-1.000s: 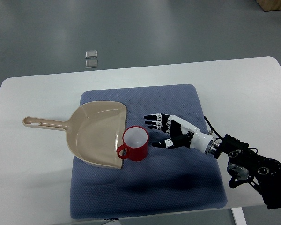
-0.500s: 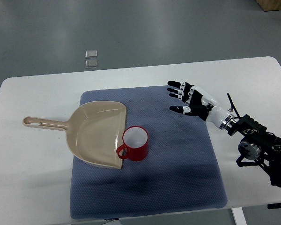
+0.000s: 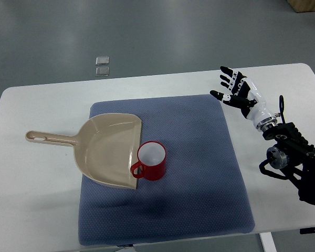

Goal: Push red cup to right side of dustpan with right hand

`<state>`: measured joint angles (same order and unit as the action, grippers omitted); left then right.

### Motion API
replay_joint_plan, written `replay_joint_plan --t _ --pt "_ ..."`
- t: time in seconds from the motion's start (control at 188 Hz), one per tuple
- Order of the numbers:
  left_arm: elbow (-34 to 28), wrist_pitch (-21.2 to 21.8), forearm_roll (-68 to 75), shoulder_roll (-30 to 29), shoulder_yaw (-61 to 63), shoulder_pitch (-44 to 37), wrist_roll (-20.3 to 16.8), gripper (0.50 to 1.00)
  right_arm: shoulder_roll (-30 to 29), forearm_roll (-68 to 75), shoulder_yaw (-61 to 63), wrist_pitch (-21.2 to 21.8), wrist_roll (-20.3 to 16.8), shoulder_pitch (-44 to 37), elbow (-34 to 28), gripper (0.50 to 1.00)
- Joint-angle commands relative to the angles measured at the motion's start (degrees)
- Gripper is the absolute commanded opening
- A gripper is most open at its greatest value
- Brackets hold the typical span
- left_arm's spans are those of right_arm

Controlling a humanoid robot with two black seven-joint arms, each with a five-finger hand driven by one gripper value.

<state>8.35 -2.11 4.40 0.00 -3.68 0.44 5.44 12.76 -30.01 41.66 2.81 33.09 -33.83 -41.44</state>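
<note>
The right hand (image 3: 237, 89) has swung away from the cup: a second ago it lay low over the blue mat, fingertips just beside the cup's right wall; half a second ago it was lifted near the mat's upper right part; now it is raised over the bare white surface (image 3: 37, 105) beyond the mat's upper right corner, well apart from the cup. Its fingers (image 3: 227, 80) are spread and hold nothing, the palm turned toward the mat.

The red cup (image 3: 150, 160) has not shifted across the three pictures. It stands upright on the blue mat (image 3: 199, 173), its white inside showing, its handle pointing to the lower left. It sits right against the open right edge of the beige dustpan (image 3: 107, 149), touching or nearly touching the lip. The dustpan lies flat, pan on the mat and long handle reaching left onto the surface; it too has stayed put.

As a judgement, the push looks finished: the cup is already on the dustpan's right side, and the hand is pulling back rather than lining up another shove. What remains seems only to bring the arm to rest. The left arm does not show.
</note>
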Motion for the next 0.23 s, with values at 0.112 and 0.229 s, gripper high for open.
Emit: replay_joint_plan --t 0.112,0.229 --pt "0.0 0.0 0.0 0.0 0.0 0.0 0.0 1.000 -0.2 0.4 1.1 1.6 -0.7 0.3 0.0 0.930" --pt "0.0 0.0 0.0 0.0 0.0 0.0 0.0 1.000 -0.4 0.7 1.1 2.5 -0.7 1.1 0.0 0.930"
